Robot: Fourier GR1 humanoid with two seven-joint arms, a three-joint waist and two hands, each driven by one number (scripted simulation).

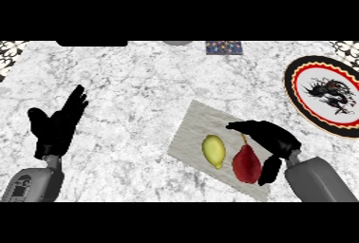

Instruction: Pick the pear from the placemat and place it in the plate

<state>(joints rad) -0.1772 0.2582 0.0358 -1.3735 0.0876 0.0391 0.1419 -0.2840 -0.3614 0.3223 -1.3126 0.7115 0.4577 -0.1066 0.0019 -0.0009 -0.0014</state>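
We log the right hand (270,137) curved partly around the red pear (245,163) on the placemat (200,124), lemon (214,151) beside; plate (300,92) far right at the edge; left hand (57,124) open.

Right hand (270,137) arches over a red pear (246,163) on the placemat (193,130), beside a lemon (214,151); left hand (57,124) rests open (plate (298,90) far right).

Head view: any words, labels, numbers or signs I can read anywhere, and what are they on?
No readable text anywhere.
Round plate with red, black and cream rim: a black dragon-like figure in the middle, no lettering.
Small dark patterned rectangle at the counter's far edge: coloured specks, too small to read.
Grey forearm of the left robot hand: a faint marking, too blurred to read.
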